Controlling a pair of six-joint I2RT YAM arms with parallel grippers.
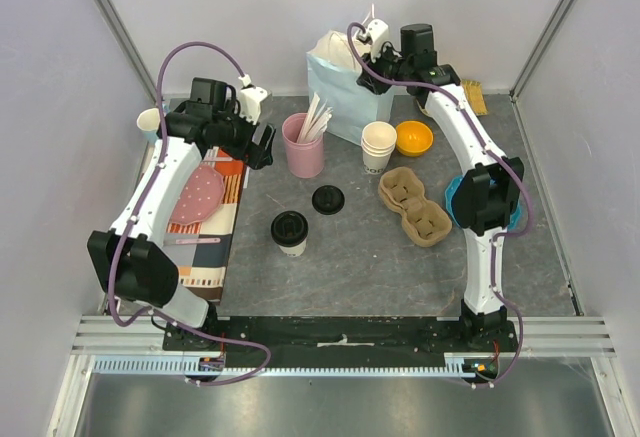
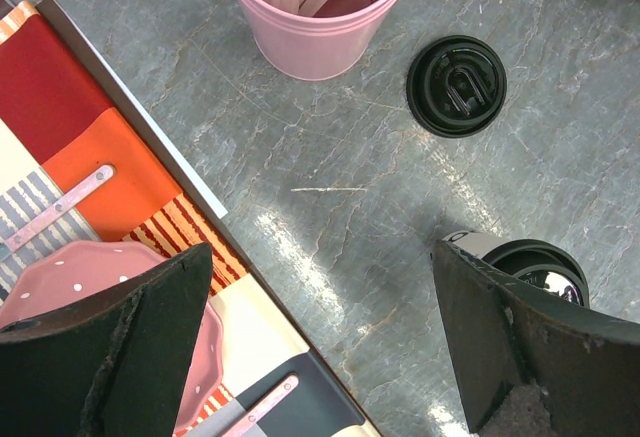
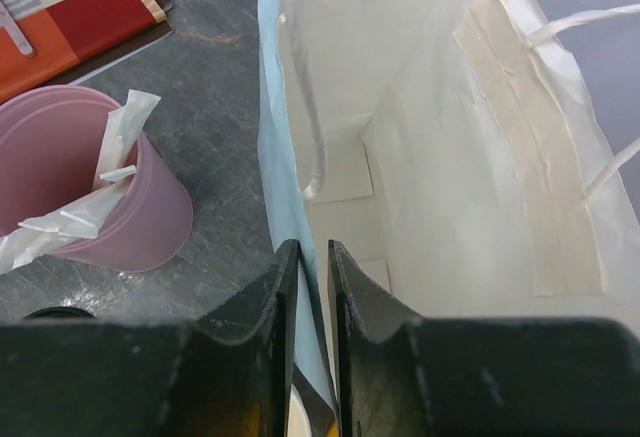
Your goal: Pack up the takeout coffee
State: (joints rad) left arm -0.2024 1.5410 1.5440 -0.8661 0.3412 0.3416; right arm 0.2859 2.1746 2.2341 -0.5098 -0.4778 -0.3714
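Right wrist view: right gripper point(image 3: 310, 257) pinched together on the pale blue paper bag point(image 3: 430, 157) wall.
Right arm: stretched far, wrist over the bag's mouth.
Left arm: left gripper point(image 2: 322, 257) spread wide, facing down over the grey table point(image 2: 350, 157).
Cup: takeout coffee point(image 1: 289, 232) upright, lidded, on the table, outside the bag.

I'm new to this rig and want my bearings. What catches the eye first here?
The right gripper pinches the rim of the pale blue bag at the back of the table. The takeout coffee stands lidded mid-table, and the left gripper hovers open behind it, by the pink cup.
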